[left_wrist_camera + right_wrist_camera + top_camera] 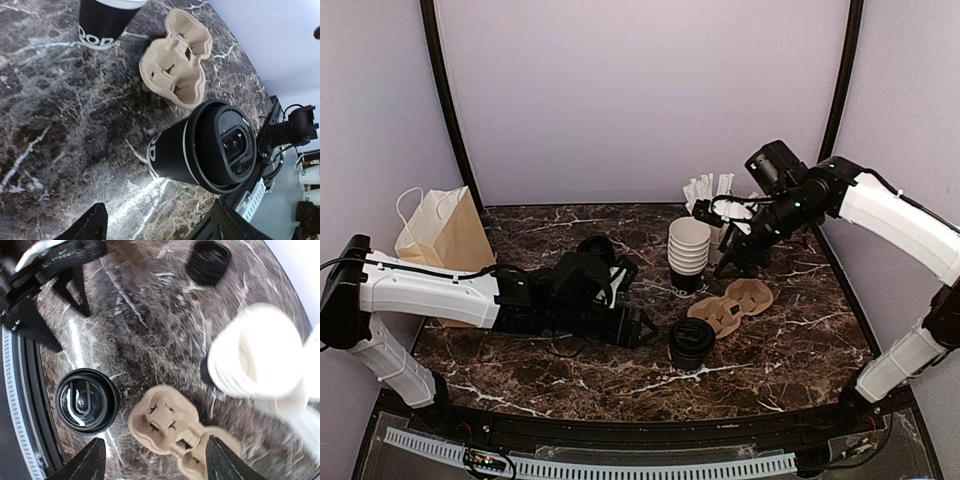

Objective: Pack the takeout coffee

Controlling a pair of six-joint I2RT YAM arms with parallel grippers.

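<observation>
One lidded cup (691, 343); one cup stack (688, 250); one carrier (731, 305); one paper bag (445, 235); one lid pile (208, 261); one straw bunch (708, 188).

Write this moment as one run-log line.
cup: lidded, upright on table, outside carrier | carrier: empty | left gripper: open, empty, near cup | right gripper: open, empty, above carrier

Looks like a robot test booth, a lab rig: plain pale walls (640, 90) close in a marble-look table (570, 375), with a left arm (420, 290) and right arm (900, 215) bolted at its near edge above a cable track (620, 466). It's dressed as a café counter, with stacked cups (689, 250), a lidded coffee (691, 343), a pulp carrier (730, 306) and a paper bag (445, 235).
</observation>
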